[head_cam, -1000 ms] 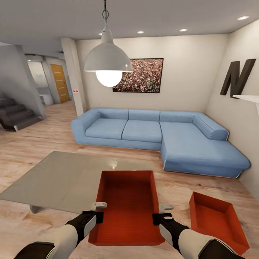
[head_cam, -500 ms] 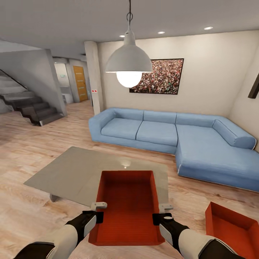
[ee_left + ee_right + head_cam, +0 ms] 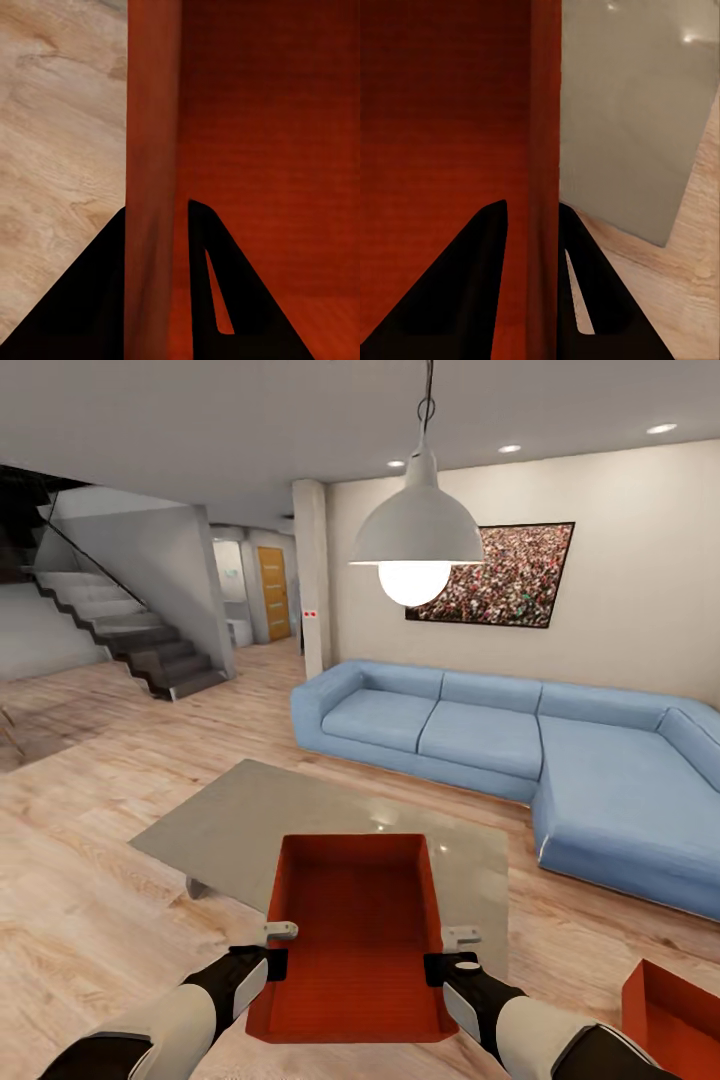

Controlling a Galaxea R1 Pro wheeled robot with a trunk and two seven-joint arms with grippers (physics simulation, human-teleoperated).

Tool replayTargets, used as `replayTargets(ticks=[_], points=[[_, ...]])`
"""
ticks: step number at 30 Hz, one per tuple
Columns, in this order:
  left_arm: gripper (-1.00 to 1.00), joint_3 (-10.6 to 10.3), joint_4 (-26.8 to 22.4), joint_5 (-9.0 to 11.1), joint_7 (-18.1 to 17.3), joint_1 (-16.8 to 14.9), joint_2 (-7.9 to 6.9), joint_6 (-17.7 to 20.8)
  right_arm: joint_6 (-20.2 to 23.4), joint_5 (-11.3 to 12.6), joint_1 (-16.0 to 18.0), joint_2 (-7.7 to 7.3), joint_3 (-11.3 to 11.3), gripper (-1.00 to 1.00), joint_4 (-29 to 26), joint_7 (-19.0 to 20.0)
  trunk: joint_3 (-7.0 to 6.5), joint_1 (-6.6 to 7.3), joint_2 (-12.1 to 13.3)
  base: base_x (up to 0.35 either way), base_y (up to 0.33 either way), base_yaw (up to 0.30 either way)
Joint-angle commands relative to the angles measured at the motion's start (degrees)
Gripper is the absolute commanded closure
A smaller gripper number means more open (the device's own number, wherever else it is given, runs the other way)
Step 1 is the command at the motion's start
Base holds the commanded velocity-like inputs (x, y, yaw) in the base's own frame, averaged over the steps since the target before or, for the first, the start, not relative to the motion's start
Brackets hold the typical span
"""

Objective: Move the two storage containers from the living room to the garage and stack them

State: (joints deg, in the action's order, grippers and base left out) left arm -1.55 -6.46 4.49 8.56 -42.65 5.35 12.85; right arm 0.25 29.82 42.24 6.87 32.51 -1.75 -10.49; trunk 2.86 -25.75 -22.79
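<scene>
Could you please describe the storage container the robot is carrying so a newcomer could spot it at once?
Start at the blue corner sofa, then the grey low table before it. The held container is the orange-red open bin gripped by both side walls, unlike its twin on the wood floor.

Both grippers, left (image 3: 268,950) & right (image 3: 452,952), hold a red bin (image 3: 352,930) over the grey table (image 3: 250,830); 2nd bin (image 3: 672,1028) on wood floor (image 3: 90,900).
</scene>
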Motion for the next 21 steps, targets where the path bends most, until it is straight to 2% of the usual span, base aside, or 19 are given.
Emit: replayTargets(ticks=[1,21], points=[[1.0,0.32,-0.31,-0.36,0.4,-0.06,0.1,-0.02,-0.08,1.46,0.03,0.34,1.15,1.0,0.24,0.04,0.1,-0.04,-0.13,0.0,0.0,0.292],[1.0,0.32,-0.31,-0.36,0.4,-0.06,0.17,-0.02,-0.08,1.46,0.03,0.34,1.15,1.0,0.24,0.04,-0.34,-0.04,-0.13,0.0,0.0,0.292]])
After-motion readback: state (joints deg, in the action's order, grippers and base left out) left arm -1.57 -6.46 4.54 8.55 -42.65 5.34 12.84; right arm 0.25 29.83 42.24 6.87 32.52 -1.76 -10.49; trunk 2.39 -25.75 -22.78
